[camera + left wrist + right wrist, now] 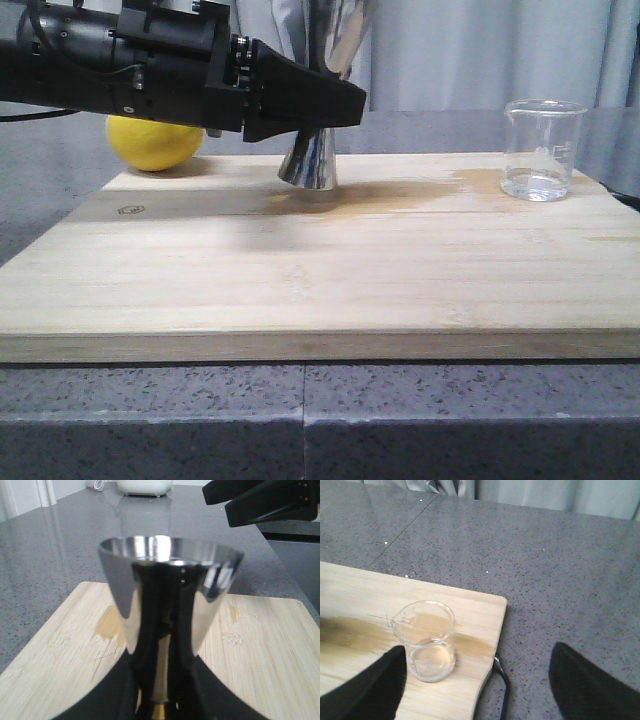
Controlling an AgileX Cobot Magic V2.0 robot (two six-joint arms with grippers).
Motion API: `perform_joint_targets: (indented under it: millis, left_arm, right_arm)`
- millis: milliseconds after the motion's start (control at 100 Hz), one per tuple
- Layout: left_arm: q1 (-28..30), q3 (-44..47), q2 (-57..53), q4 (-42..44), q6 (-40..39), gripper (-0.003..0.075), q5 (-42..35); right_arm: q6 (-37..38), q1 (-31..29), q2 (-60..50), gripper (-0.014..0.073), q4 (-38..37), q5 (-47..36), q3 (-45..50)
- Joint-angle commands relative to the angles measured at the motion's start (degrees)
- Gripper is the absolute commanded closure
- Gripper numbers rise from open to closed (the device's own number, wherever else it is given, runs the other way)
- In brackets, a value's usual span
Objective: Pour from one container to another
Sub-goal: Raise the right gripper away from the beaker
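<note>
On the wooden cutting board (300, 270), toward its back edge and about mid-width, the steel jigger (312, 160) is tilted, its top leaning to the right. The left gripper (345, 100) comes in sideways from the board's left side, and its black fingers (300, 95) are pinching the jigger at the narrow waist. From the left wrist view you're basically staring straight at the jigger's upper cone (167, 595), shiny and a bit blurry, with the dark fingers (200, 690) hugging it on both sides and a little gold band showing right down at the waist.

The glass beaker (541, 150) sits upright at the board's back right corner, well apart from the jigger. It's got a thin layer of clear liquid in the bottom, faint printed markings on the side, and a pouring lip. The right wrist view looks down on the beaker (426, 640) near that corner. The right gripper (475, 690) has its fingers (375, 685) spread wide, one just beside the beaker and the other out over the grey speckled countertop (545, 570), so nothing is held in it.

There's a brownish damp-looking stain (400, 195) on the board running between the jigger and the beaker. A yellow lemon (155, 142) sits just off the board's back left corner, behind the left arm.
</note>
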Motion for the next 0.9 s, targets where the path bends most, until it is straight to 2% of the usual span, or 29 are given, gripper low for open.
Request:
perform_joint_targets:
  millis: [0,180,890]
  left_arm:
    - [-0.5,-1.6,-2.8,-4.9,0.0,0.0659,6.1]
    - [-0.5,-1.6,-2.8,-4.9,0.0,0.0659,6.1]
    - [-0.5,-1.6,-2.7,-4.9,0.0,0.0659,6.0]
  right_arm:
    - [-1.4,0.1,-2.4,0.0061,0.7,-3.2,-2.3]
    - [-1.4,0.1,-5.8,0.0061,0.2,-1.6,-2.3]
    - [-1.4,0.1,-5.8,0.0062,0.1,-2.8,-2.3]
